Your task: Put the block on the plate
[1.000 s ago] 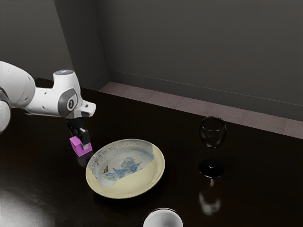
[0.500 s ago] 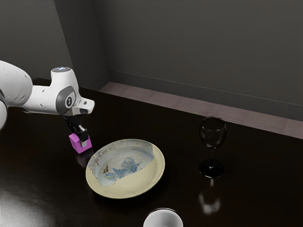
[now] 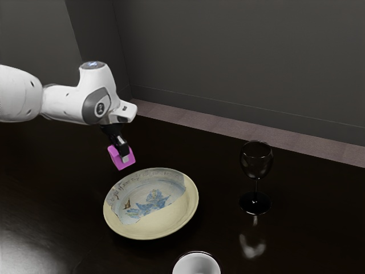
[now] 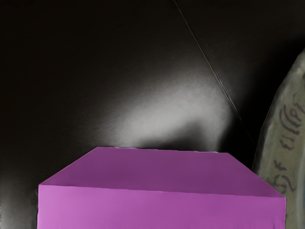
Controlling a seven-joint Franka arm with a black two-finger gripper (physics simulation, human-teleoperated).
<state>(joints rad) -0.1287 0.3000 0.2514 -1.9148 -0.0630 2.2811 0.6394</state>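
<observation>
Exterior view. Claw [image 3: 121, 156] and block [image 3: 116, 159] both higher than half a second ago, and shifted toward the exterior view's right, nearer the plate [image 3: 171, 217]. Block now tilted, up off the dark table [image 3: 308, 245]; just how high, cannot tell. Claw closed on it, fingers held apart by the block's own width. Near finger lies against a side of the block; far one hidden, so the grip is judged from the block having risen with the claw. Plate, stemmed glass [image 3: 254, 204] and white cup [image 3: 197, 265] where they were.

Wrist view. Block large and close under the hand, top face and one side in sight. Lettered rim of the plate beside it, past one end of the block. No sign here of the block resting on the plate.

Reading: pick-up looks done, carry begun. Block appears short of the plate's middle. Next move calls for more travel across, clear of the raised rim, then a gentle lowering and release. Risks: a low corner of the tilted block catching the rim, or the block tipping on landing.
</observation>
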